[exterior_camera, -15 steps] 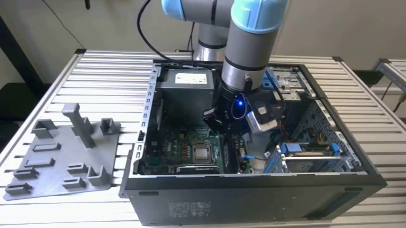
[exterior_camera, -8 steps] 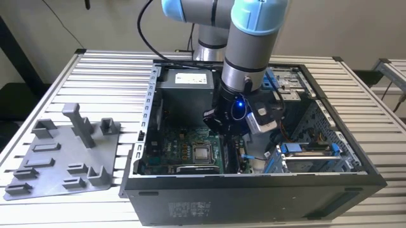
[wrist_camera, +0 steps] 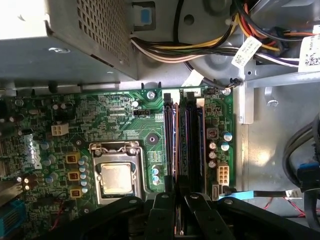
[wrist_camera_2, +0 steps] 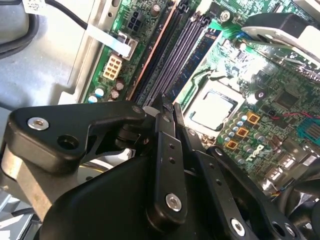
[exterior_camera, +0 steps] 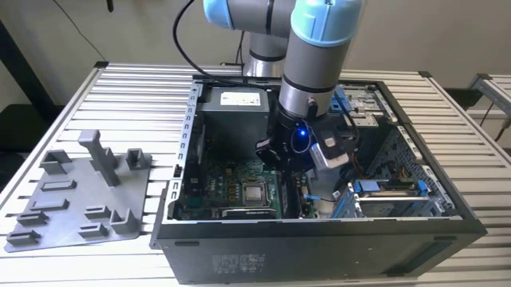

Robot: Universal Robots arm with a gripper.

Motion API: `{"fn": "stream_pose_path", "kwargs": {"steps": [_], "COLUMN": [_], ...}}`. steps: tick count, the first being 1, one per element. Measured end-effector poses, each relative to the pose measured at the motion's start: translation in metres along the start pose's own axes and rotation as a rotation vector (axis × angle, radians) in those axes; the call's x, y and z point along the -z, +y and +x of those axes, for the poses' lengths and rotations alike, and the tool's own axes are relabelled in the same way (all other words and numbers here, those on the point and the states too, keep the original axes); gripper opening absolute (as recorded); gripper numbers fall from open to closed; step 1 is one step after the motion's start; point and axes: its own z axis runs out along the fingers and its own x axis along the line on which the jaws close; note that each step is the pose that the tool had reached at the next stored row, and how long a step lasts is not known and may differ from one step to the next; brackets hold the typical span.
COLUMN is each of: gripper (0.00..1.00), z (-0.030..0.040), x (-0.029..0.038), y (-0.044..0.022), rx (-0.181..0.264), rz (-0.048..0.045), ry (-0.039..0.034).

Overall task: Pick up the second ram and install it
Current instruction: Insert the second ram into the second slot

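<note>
The black tool (wrist_camera_2: 168, 111), pressed together, pinches the thin dark-green ram stick (wrist_camera: 176, 220); misaligned over the black memory slots (wrist_camera: 188, 145), pressing could crack it.

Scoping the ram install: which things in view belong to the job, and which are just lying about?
Job: end effector, memory slots, motherboard, open computer case.
Lying about: grey fixture tray, power supply, cable bundle, slatted table.
</note>
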Motion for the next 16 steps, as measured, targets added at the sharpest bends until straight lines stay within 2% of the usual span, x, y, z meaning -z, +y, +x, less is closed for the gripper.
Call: {"fn": "stream_pose_path", "kwargs": {"steps": [16], "gripper": [0.14], "z": [-0.0019], "x": [-0.0051], "y": [-0.0015], "rx": [0.0], "rz": [0.0], "ry": [0.0]}}
